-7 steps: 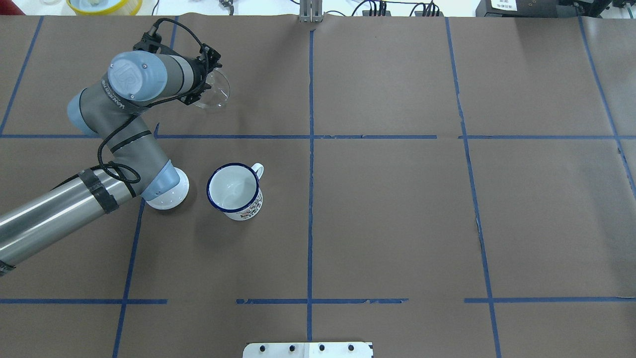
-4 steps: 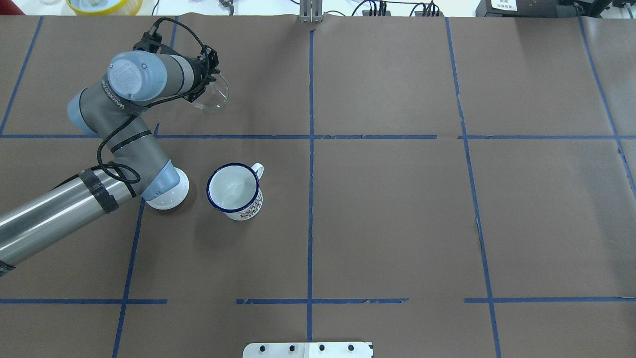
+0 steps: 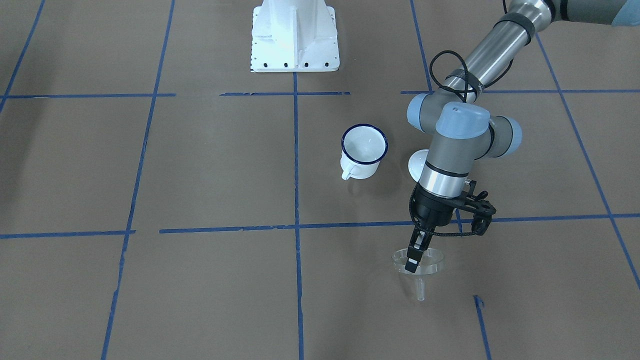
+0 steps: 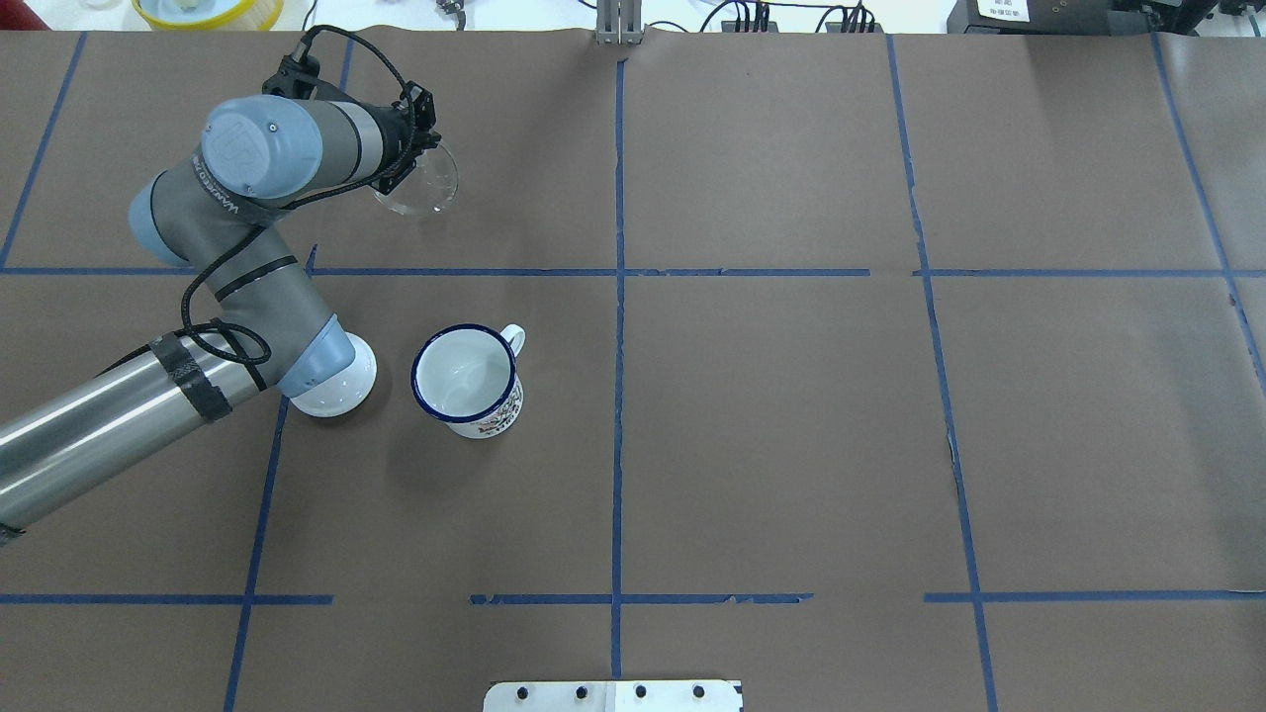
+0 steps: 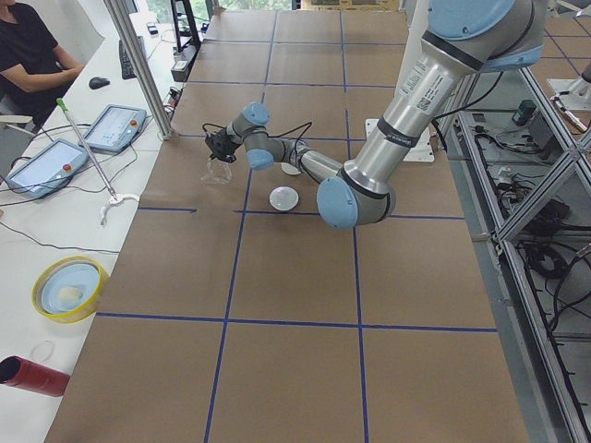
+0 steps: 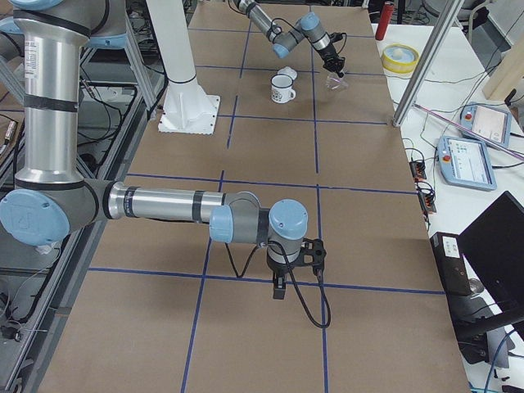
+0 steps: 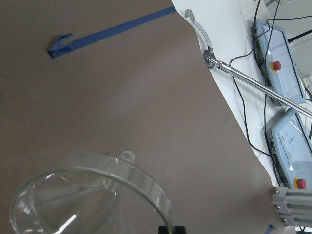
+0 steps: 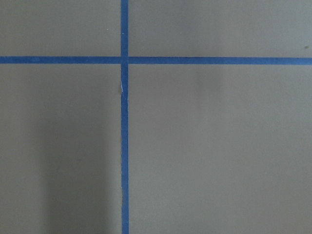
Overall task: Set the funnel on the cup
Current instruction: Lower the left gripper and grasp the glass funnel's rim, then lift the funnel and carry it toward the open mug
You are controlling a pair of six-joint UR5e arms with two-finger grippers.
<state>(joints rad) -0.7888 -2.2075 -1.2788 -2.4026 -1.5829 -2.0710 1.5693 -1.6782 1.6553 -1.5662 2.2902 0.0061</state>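
The clear funnel (image 3: 420, 262) hangs by its rim from my left gripper (image 3: 411, 264), spout down, just over the paper at the table's far left; it also shows in the overhead view (image 4: 419, 181) and the left wrist view (image 7: 87, 195). The left gripper is shut on the funnel's rim. The white mug with the dark blue rim (image 4: 465, 380) stands upright and empty nearer the robot, apart from the funnel; it also shows in the front-facing view (image 3: 364, 150). My right gripper (image 6: 279, 288) hovers over bare paper far off on the other side; it is open.
A round white lid (image 4: 338, 394) lies just left of the mug, partly under my left arm's wrist joint. Blue tape lines cross the brown paper. The table's far edge, with a metal post (image 4: 618, 22) and cables, is close behind the funnel.
My left wrist has shifted slightly up and toward the far left with the funnel held in it. The mug and lid have not moved.
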